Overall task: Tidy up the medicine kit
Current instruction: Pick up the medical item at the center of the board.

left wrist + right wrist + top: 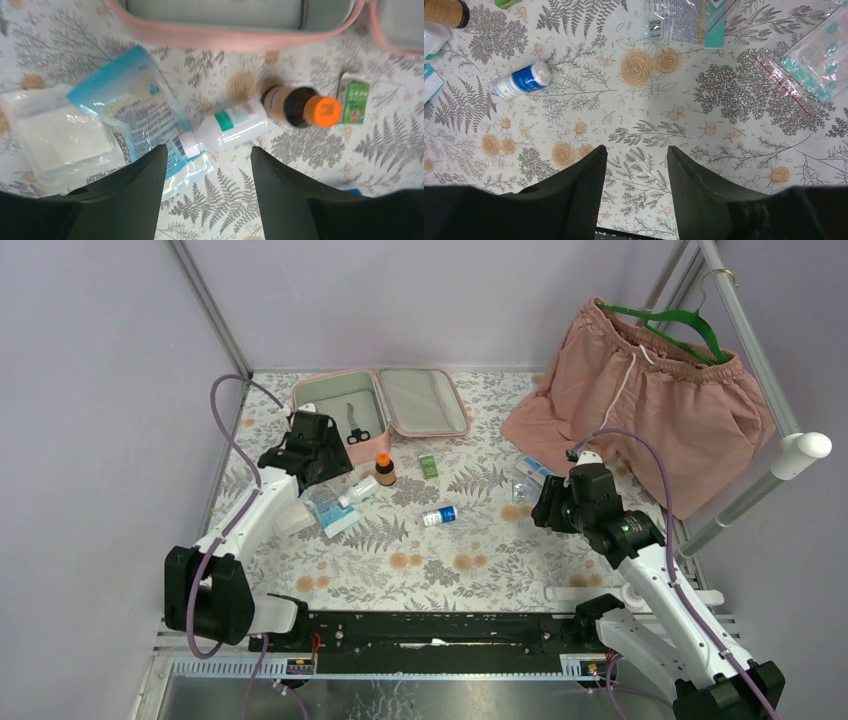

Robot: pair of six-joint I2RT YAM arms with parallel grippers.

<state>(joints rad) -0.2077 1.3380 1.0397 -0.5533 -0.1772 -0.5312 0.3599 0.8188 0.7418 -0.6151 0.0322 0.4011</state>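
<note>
medicine kit [420,400] open, scissors [357,430] inside

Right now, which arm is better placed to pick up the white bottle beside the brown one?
Left. The left end effector is open right by the white bottle, near the medicine kit. The right end effector hangs over bare tablecloth, farther off.

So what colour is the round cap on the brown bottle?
Its round cap is orange, clearest in left wrist view.
</note>
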